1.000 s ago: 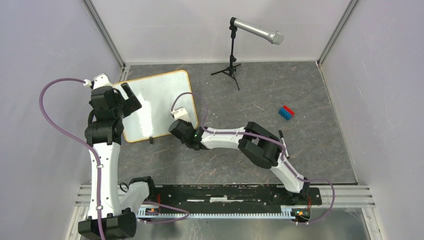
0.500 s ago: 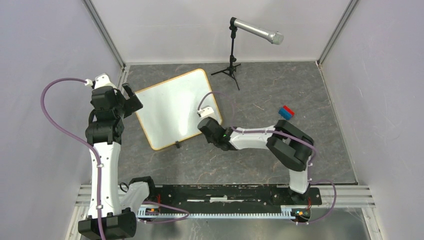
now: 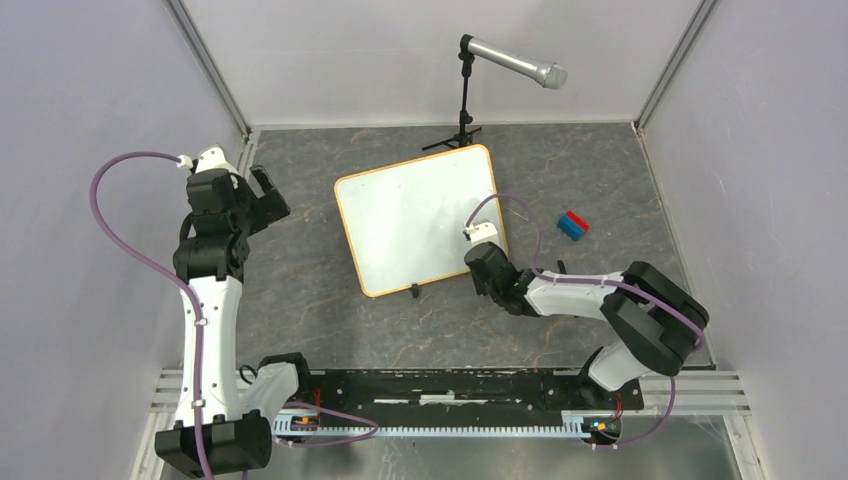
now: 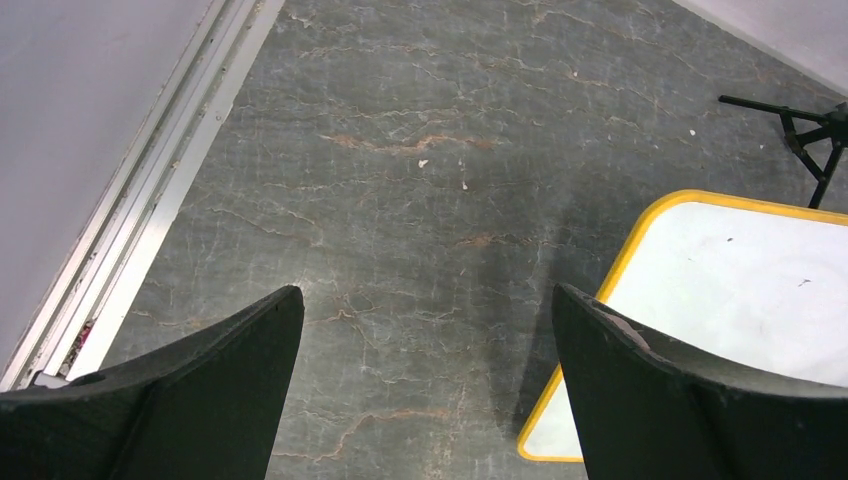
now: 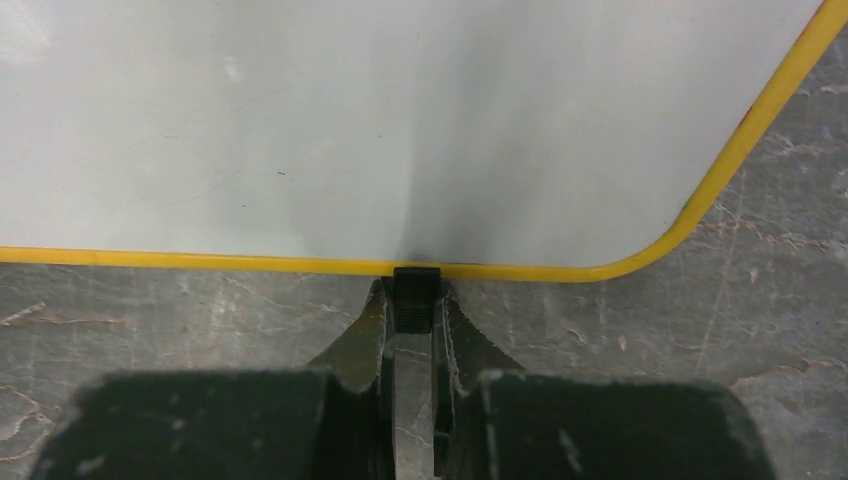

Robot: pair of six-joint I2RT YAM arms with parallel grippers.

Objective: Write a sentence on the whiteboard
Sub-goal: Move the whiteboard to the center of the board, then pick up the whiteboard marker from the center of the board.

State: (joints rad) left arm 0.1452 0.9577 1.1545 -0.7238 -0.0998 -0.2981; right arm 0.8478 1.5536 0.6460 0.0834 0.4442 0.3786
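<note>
The right claw (image 5: 412, 335) is closed on a small black clip (image 5: 415, 292) at the yellow-rimmed edge of the whiteboard (image 3: 415, 220), close to one rounded corner. So it grips the whiteboard itself, not a pen. The whiteboard lies flat and skewed near the middle of the tabletop, its far corner close to the foot of the microphone stand (image 3: 462, 130) by the far edge. Its face looks blank in all three views, with faint smudges and specks only and no words.

The left claw (image 4: 425, 295) stands wide open and empty above bare tabletop toward the far left corner, well apart from the whiteboard.

Judging from this, the writing has not begun. The step in hand seems to be positioning the whiteboard. Taking up a pen and writing the whole sentence are still to do.
</note>
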